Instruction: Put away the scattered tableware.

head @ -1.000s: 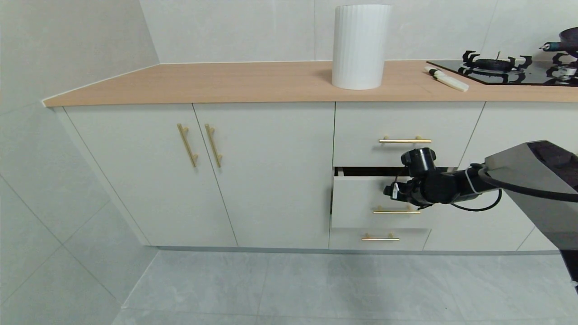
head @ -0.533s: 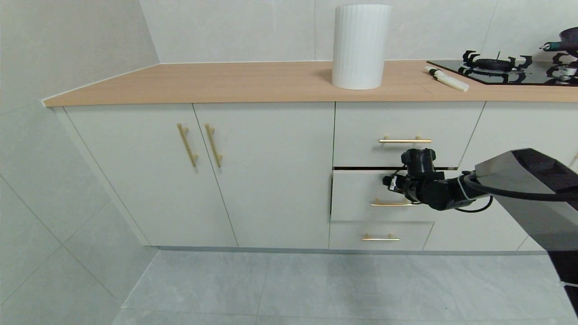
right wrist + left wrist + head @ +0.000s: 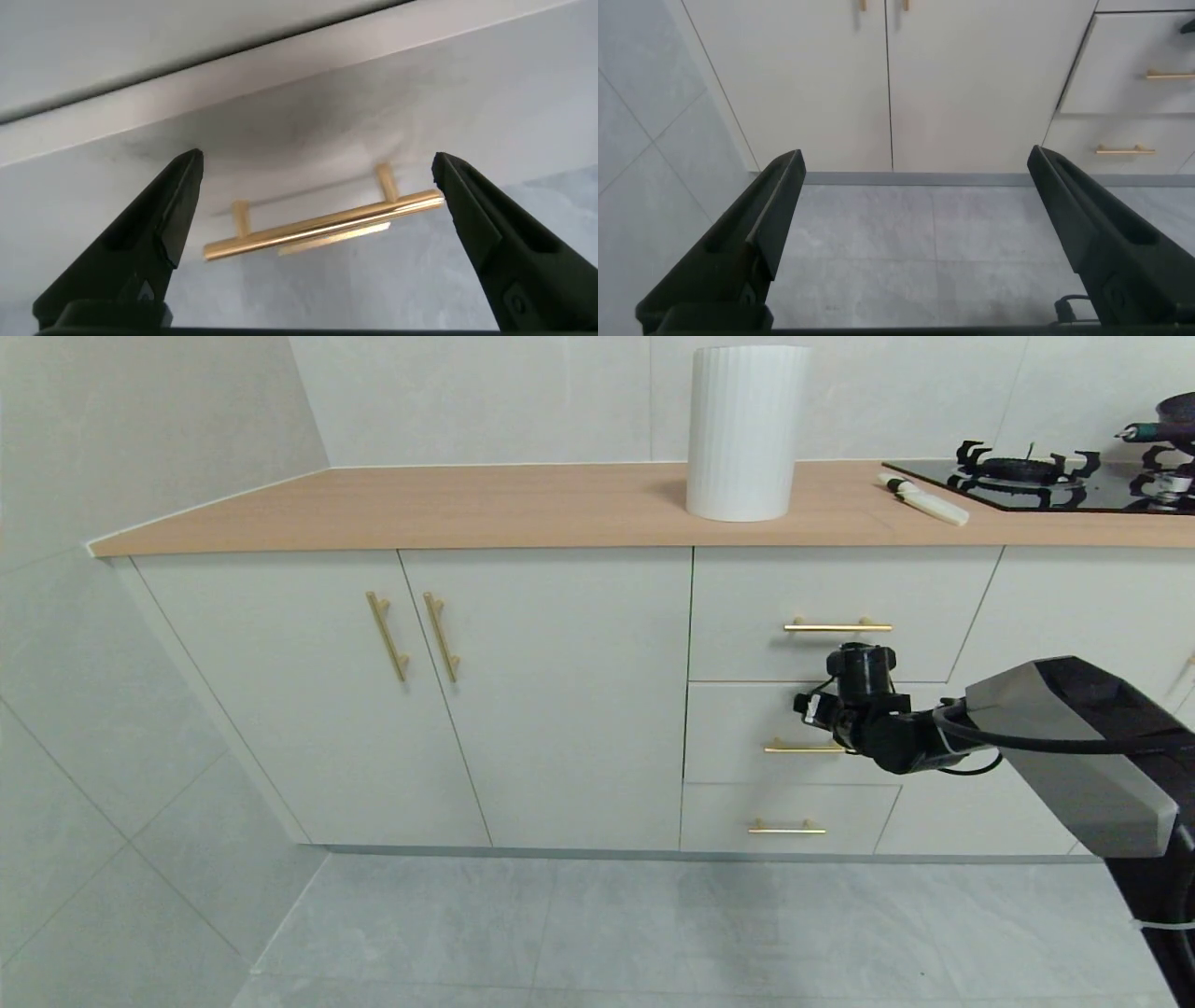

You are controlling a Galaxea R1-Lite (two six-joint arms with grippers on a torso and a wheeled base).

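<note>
The middle drawer (image 3: 738, 728) of the white cabinet sits almost flush with the fronts around it. Its gold bar handle (image 3: 794, 748) lies just beside my right gripper (image 3: 814, 707). In the right wrist view that gripper (image 3: 318, 163) is open, with the handle (image 3: 322, 227) ahead of the gap and nothing held between the fingers. A white, knife-like utensil (image 3: 922, 499) lies on the wooden counter (image 3: 467, 509) near the stove. My left gripper (image 3: 915, 157) hangs open over the grey floor, facing the cabinet doors.
A tall white ribbed cylinder (image 3: 746, 432) stands on the counter above the drawers. A black gas stove (image 3: 1046, 476) with a pan is at the far right. Two doors with gold handles (image 3: 411, 635) are left of the drawers. Top (image 3: 837, 627) and bottom (image 3: 786, 828) drawers are shut.
The middle drawer, which stood pulled out a second ago, has slid almost flush. My right gripper moved toward the cabinet and slightly up with it.
</note>
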